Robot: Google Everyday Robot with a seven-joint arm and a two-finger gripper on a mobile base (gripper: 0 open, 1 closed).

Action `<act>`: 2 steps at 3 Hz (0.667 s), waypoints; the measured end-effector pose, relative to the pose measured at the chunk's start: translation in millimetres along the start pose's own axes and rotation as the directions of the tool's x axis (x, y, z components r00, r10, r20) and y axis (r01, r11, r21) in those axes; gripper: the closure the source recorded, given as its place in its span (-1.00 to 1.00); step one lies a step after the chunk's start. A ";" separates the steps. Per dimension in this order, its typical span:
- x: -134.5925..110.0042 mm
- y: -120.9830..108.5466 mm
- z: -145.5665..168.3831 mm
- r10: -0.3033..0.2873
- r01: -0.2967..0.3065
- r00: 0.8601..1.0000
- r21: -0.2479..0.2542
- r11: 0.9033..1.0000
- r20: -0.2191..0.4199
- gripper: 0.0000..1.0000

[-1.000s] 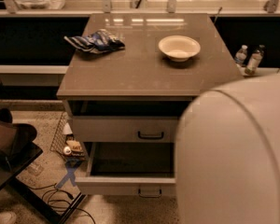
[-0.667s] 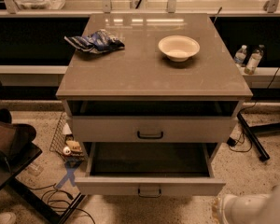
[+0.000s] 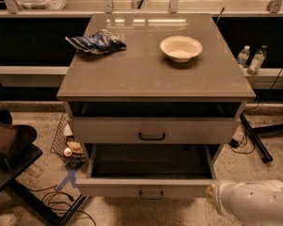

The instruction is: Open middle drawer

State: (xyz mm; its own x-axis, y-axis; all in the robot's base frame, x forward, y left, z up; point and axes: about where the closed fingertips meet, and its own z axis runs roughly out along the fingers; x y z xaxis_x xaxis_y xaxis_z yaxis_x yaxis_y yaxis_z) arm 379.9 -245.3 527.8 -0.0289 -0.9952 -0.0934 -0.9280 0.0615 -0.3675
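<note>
The middle drawer point(image 3: 151, 187) is pulled well out, with its dark inside showing and its small black bar handle point(image 3: 151, 192) at the centre of the pale front. Above it is the taller-fronted upper drawer point(image 3: 153, 130), with a dark gap under the tabletop. The lowest drawer is hidden below the open one. A white arm segment point(image 3: 252, 202) lies at the bottom right, just right of the open drawer's front corner. My gripper is in view there.
On the brown tabletop point(image 3: 155, 74) lie a white bowl point(image 3: 181, 48) and a blue crumpled bag point(image 3: 96, 42). Two bottles point(image 3: 251, 58) stand at the right. A black stand leg point(image 3: 255, 138), cables, a wire basket point(image 3: 68, 142) and a dark chair point(image 3: 9, 149) surround the cabinet.
The white arm, which covered the right of the view, has dropped to the bottom right corner. The middle drawer stays open as before.
</note>
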 end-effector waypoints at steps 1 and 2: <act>-33.2 -37.6 10.5 -0.104 0.102 0.993 0.051 0.993 0.048 1.00; -49.4 -74.6 36.7 -0.167 0.160 0.983 0.099 0.982 0.071 1.00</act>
State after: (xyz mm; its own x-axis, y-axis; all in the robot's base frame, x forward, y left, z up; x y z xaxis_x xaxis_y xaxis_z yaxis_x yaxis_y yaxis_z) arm 464.2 -197.9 525.9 0.1530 -0.9835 -0.0963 -0.8793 -0.0910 -0.4675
